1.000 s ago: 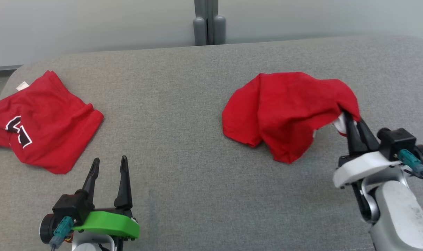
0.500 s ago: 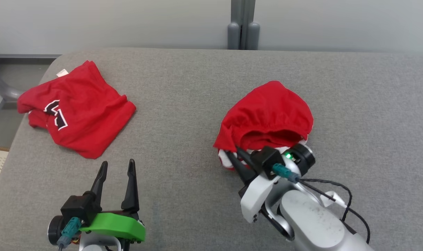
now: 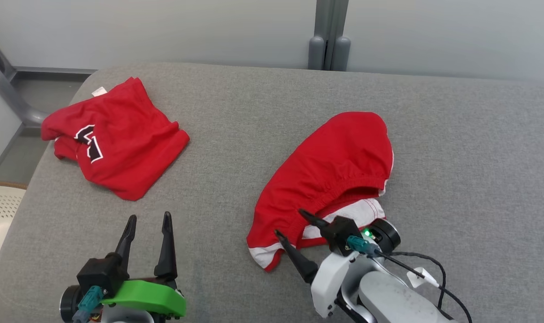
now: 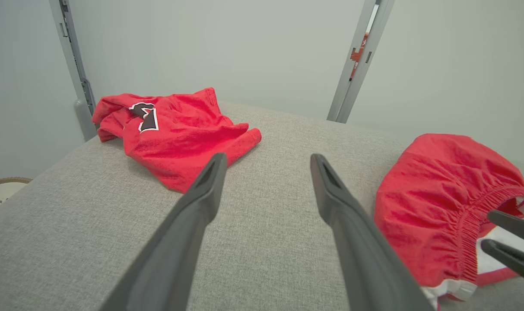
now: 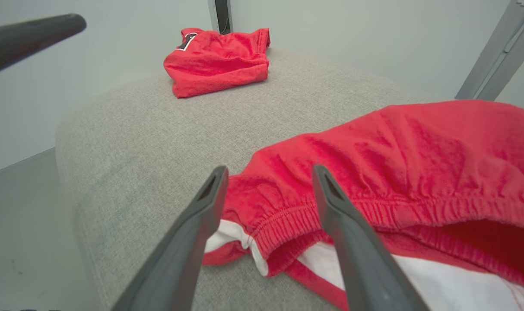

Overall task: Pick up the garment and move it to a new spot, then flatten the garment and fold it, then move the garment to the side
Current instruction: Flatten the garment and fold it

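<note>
Item: red garment (image 3: 339, 170), judged soft, light, limp; crumpled well to the right of the numbered red cloth (image 3: 119, 143). I would pinch its elastic waistband (image 3: 343, 192). Right gripper (image 3: 289, 221): fingers apart at that waistband, holding nothing. Left gripper (image 3: 149, 216): apart, empty.

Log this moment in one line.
right gripper: open at shorts waistband | left gripper: open, empty | second garment: far left, untouched

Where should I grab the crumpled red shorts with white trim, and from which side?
Likely the gathered elastic waistband of the red fabric shorts, from the robot's near side: it stands raised and gapes toward the open right hand.
</note>
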